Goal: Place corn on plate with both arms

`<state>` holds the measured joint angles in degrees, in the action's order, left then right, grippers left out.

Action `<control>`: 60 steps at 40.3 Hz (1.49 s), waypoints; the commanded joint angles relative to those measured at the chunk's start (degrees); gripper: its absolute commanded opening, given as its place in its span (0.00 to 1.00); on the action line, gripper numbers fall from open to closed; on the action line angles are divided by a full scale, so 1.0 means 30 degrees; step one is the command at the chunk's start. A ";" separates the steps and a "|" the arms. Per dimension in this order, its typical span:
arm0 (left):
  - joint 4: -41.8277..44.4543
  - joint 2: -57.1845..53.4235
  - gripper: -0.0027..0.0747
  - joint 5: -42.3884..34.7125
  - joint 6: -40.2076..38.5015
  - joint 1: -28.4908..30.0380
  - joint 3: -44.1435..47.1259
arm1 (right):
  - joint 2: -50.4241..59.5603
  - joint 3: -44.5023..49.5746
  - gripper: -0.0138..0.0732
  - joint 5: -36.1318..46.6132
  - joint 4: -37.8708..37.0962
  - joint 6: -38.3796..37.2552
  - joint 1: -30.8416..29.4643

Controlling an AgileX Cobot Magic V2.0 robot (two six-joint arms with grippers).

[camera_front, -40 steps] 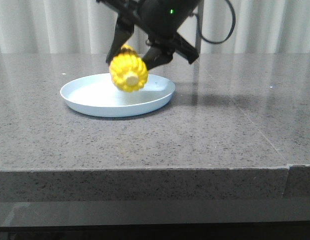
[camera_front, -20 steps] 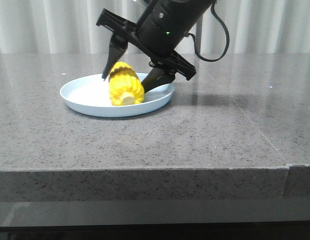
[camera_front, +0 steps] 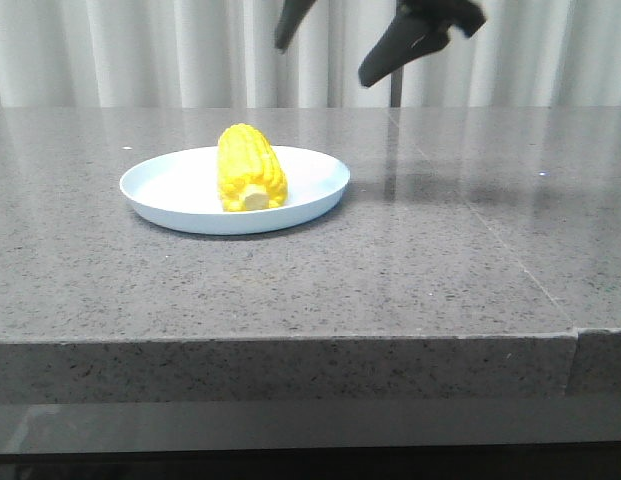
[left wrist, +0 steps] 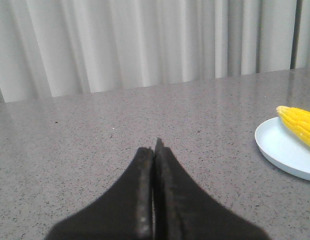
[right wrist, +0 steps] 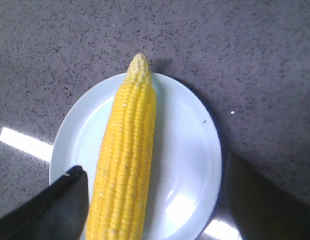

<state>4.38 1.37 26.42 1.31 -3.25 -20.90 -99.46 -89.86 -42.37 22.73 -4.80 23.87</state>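
Observation:
The yellow corn (camera_front: 250, 168) lies flat in the pale blue plate (camera_front: 170, 182) on the grey table, its cut stem end towards the front. My right gripper (camera_front: 323, 62) hangs open and empty well above the plate, its two fingers spread apart. In the right wrist view the corn (right wrist: 127, 165) lies along the plate (right wrist: 189, 150) between my open right gripper (right wrist: 155, 170) fingers, apart from both. My left gripper (left wrist: 155, 147) is shut on nothing, high over bare table to the left of the plate (left wrist: 284, 150) and corn (left wrist: 299, 122). It is out of the front view.
The grey stone table (camera_front: 440, 260) runs to a front edge low in the front view. A pale curtain (camera_front: 140, 50) hangs behind the table.
My right gripper set the corn down in the plate, let go of it, then rose up and away with its fingers open. The corn now lies still in the plate.

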 commanded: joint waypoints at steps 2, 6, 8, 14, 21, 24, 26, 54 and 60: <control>0.0012 0.0235 0.01 -0.1536 -0.0005 -0.0006 -0.0491 | 0.1633 -0.0669 0.62 0.0055 -0.0988 0.0166 -0.0181; 0.0012 0.0235 0.01 -0.1536 -0.0005 -0.0006 -0.0491 | 0.1949 -0.0669 0.41 -0.0023 -0.1482 0.0166 -0.0181; 0.0012 0.0235 0.01 -0.1536 -0.0005 -0.0006 -0.0491 | 0.2078 -0.0669 0.31 -0.0076 -0.1703 0.0166 -0.0181; 0.0012 0.0235 0.01 -0.1536 -0.0005 -0.0006 -0.0491 | 0.2630 -0.0669 0.13 -0.0640 -0.3693 0.0166 -0.0197; 0.0012 0.0235 0.01 -0.1536 -0.0005 -0.0006 -0.0491 | 0.3531 -0.0560 0.07 -0.1938 -0.4287 0.0166 -0.1295; 0.0012 0.0235 0.01 -0.1536 -0.0005 -0.0006 -0.0491 | 0.4096 -0.0317 0.07 -0.2334 -0.4287 0.0166 -0.2150; 0.0012 0.0235 0.01 -0.1536 -0.0005 -0.0006 -0.0491 | 0.4583 0.0104 0.07 -0.2285 -0.4287 0.0166 -0.2689; 0.0012 0.0235 0.01 -0.1536 -0.0005 -0.0006 -0.0491 | 1.9229 1.7555 0.07 0.8366 -0.6900 0.0166 -0.3986; 0.0012 0.0235 0.01 -0.1536 -0.0005 -0.0006 -0.0491 | 2.3169 2.0423 0.07 0.9352 -0.6939 0.0166 -0.3964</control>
<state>4.38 1.37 26.42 1.31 -3.25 -20.90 -36.09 -30.89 -20.78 2.87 -4.80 12.28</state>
